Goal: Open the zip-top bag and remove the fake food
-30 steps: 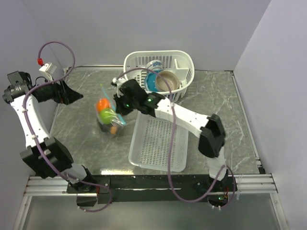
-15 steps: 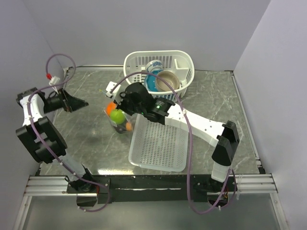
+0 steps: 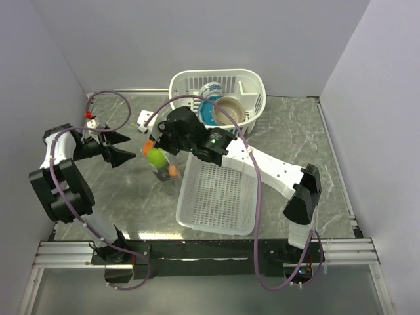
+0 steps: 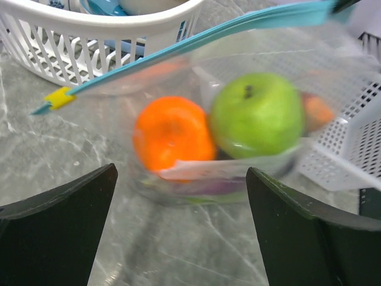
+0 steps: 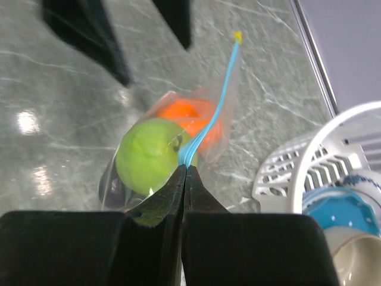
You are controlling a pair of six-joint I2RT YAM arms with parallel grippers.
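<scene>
Now the right gripper [image 5: 185,170] pinches the zip-top bag [image 4: 178,77] by its strip, and the wide-spread left gripper [image 4: 181,173] faces it from the left.

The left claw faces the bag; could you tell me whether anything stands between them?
Nothing visible does. The left claw is open, with only bare table between it and the bag. The right claw pinches the zip strip at the bag's top, clear of that path.

Left pincer [image 4: 180,176] agape, right pincer [image 5: 185,174] tightly closed.
</scene>
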